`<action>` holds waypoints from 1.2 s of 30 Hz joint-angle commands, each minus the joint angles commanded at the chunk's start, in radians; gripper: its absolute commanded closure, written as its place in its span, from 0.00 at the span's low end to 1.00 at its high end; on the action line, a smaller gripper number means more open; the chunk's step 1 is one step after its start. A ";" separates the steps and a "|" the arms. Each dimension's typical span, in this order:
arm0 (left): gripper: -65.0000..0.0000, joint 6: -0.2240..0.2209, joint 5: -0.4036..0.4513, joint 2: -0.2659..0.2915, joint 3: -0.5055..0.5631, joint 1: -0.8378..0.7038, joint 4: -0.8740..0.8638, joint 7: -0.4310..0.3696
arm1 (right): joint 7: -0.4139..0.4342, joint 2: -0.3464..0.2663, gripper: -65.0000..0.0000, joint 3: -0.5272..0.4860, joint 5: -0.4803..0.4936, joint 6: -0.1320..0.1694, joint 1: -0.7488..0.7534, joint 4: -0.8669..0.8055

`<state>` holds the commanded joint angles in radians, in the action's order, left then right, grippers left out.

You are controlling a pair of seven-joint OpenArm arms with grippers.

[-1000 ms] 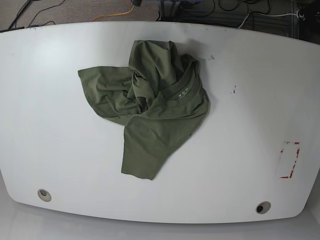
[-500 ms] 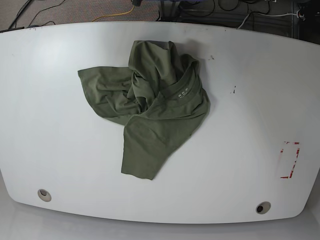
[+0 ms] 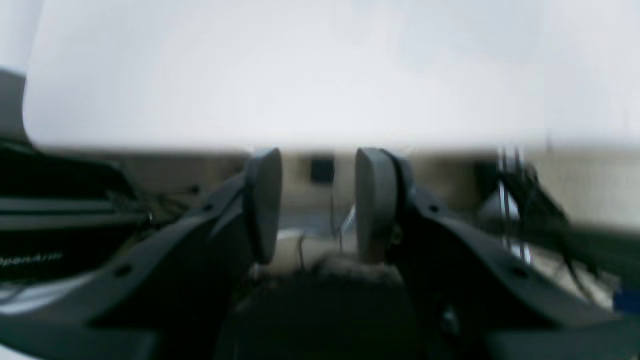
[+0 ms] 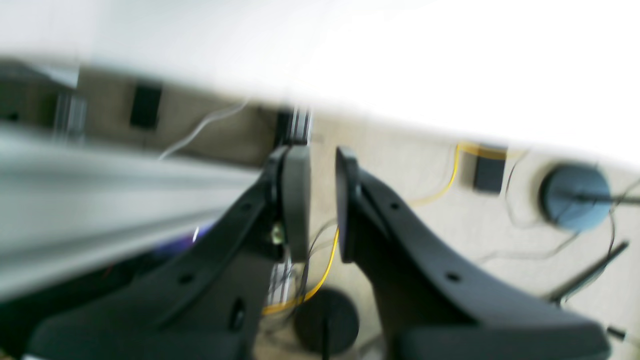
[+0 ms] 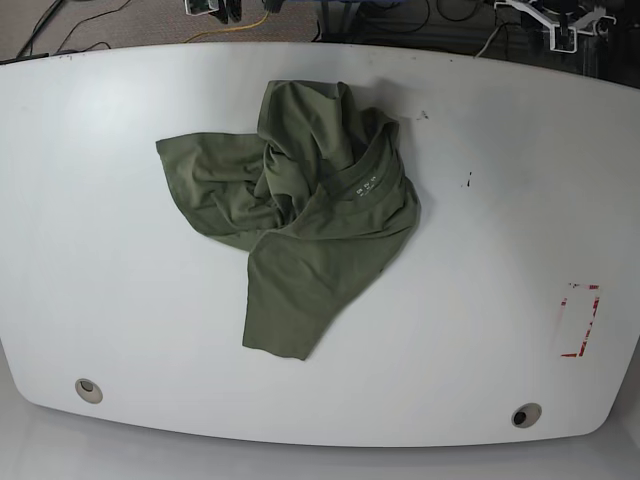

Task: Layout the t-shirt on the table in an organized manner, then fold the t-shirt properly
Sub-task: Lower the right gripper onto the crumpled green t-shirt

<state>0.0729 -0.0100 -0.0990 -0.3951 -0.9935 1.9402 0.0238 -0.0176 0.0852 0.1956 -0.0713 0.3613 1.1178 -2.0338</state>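
The olive-green t-shirt (image 5: 300,200) lies crumpled in a heap at the middle of the white table (image 5: 100,250), its collar with pale print facing up and one flap reaching toward the near edge. The wrist views do not show the t-shirt. My left gripper (image 3: 317,200) is open and empty, hanging by the table's blurred white edge (image 3: 300,75). The right gripper (image 4: 320,200) is open by only a narrow gap, with nothing between its pads. Both sit beyond the table's far edge, well away from the shirt.
Two grommet holes (image 5: 88,389) (image 5: 526,415) sit near the front edge. A red tape rectangle (image 5: 580,320) marks the right side, and small black marks (image 5: 467,181) lie right of the shirt. Arm parts (image 5: 563,20) (image 5: 212,8) and floor cables (image 4: 450,185) show past the far edge.
Arm parts have come into the base view at the top edge, left and right. The t-shirt has not moved.
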 joint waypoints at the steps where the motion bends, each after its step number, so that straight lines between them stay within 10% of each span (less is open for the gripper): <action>1: 0.66 0.002 0.000 0.000 0.005 0.011 0.000 0.000 | 0.002 0.000 0.87 -0.002 0.000 0.000 -0.012 0.000; 10: 0.66 0.089 0.005 0.006 0.025 0.137 0.002 0.002 | 0.005 0.000 0.85 -0.025 -0.002 0.003 -0.173 -0.003; 17: 0.66 0.101 0.002 0.005 0.028 0.218 0.002 0.002 | 0.002 0.000 0.53 -0.026 -0.002 0.003 -0.273 -0.003; 28: 0.65 0.327 0.000 0.086 0.028 0.347 0.002 0.002 | -0.066 0.000 0.50 -0.054 0.000 0.005 -0.436 -0.005; 36: 0.37 0.370 0.006 0.121 0.077 0.402 0.002 0.003 | -0.269 -0.002 0.50 -0.195 0.000 0.005 -0.629 -0.002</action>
<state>0.4427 -0.0038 0.0222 -0.3184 -0.5915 1.9417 0.0269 -0.2862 0.0836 0.0008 -0.0713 0.3659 0.4887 -2.0353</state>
